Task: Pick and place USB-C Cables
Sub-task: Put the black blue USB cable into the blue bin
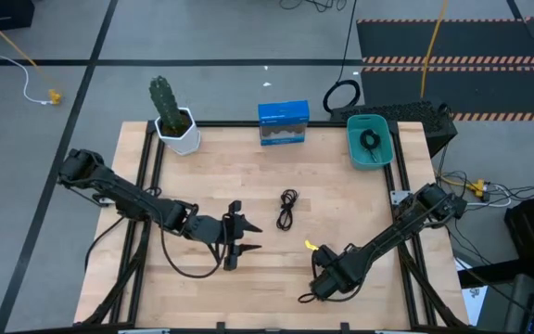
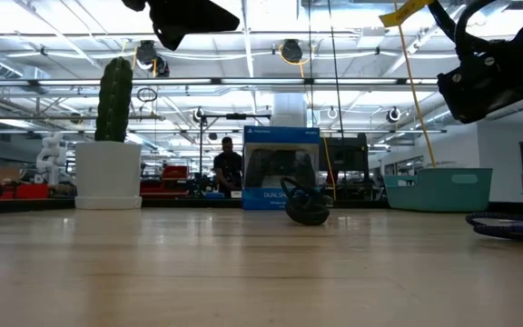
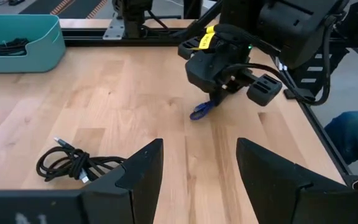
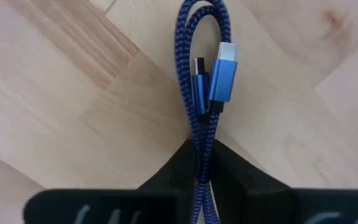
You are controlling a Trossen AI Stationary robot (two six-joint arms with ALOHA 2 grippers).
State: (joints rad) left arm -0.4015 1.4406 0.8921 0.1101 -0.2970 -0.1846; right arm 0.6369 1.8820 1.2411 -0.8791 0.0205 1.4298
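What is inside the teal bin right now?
The teal bin holds one bundled black cable, also seen in the left wrist view. The bin's near wall hides part of its floor in that view, but from above nothing else shows inside.

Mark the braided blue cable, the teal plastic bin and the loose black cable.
Braided blue cable (image 4: 199, 93), right wrist view: its looped strands.
Teal plastic bin (image 1: 353, 151), high view: left rim.
Loose black cable (image 1: 287, 210), high view: mid-bundle.

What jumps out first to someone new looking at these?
The right end effector near the table's front right, shut on the blue cable, whose loop and plugs lie on the wood. Next, the black cable lying loose mid-table, and the teal bin at the back right corner with another black cable already inside.
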